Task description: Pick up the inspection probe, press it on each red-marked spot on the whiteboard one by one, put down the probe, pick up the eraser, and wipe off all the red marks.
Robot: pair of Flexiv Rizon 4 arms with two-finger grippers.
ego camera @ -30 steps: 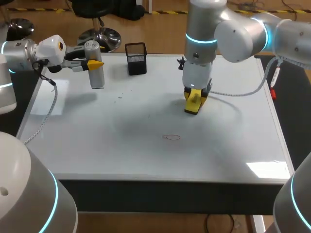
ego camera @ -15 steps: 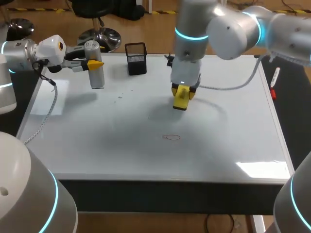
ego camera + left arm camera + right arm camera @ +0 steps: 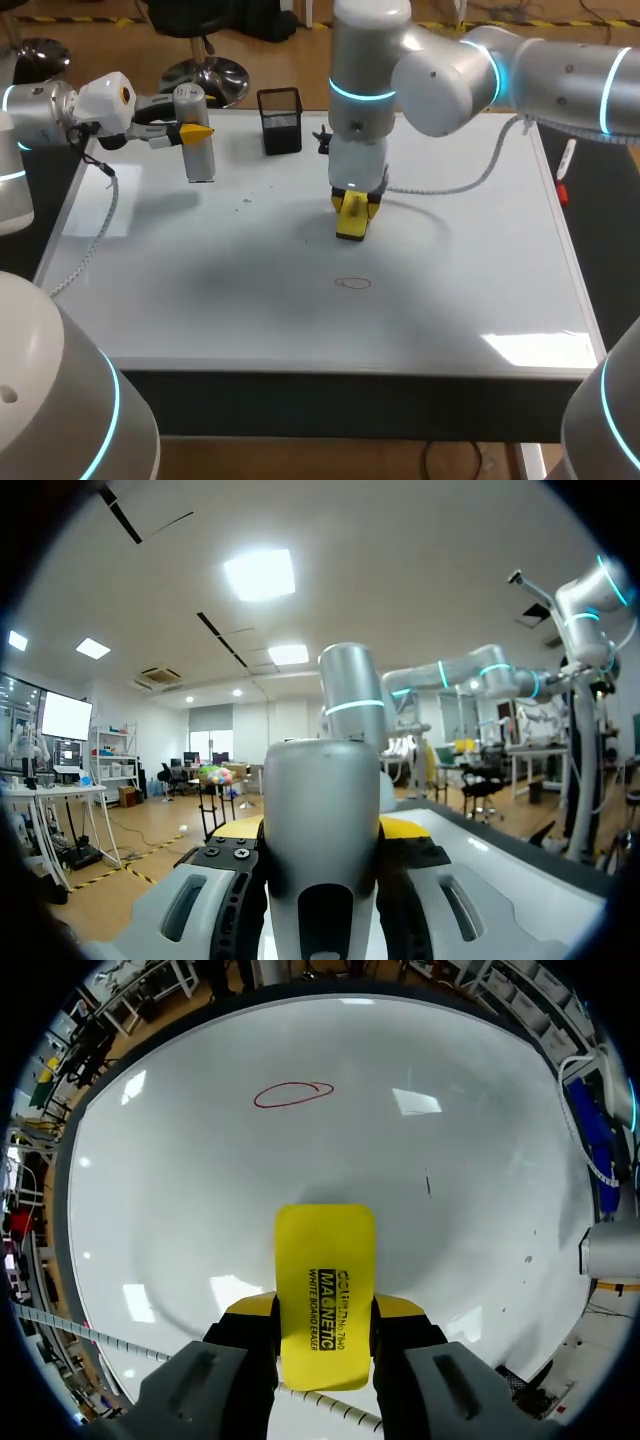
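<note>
My right gripper (image 3: 352,212) is shut on the yellow eraser (image 3: 351,218), held just over the whiteboard (image 3: 300,320) a little behind its middle. In the right wrist view the eraser (image 3: 325,1290) sits clamped between the fingers, and a red oval mark (image 3: 292,1094) lies ahead of it. The same mark (image 3: 354,283) shows in the head view, nearer the front than the eraser. My left gripper (image 3: 196,131) hangs at the back left, shut on the grey cylindrical probe (image 3: 196,138), which stands upright above the board. The probe (image 3: 320,830) fills the left wrist view between the fingers.
A black mesh pen holder (image 3: 280,120) stands at the board's back edge. A red marker (image 3: 562,188) lies off the right edge. The right arm's cable (image 3: 470,185) trails over the back right of the board. A few small dark specks (image 3: 246,201) dot the board's left part.
My right arm has carried the eraser leftward across the board. The left arm and the probe have not moved.
</note>
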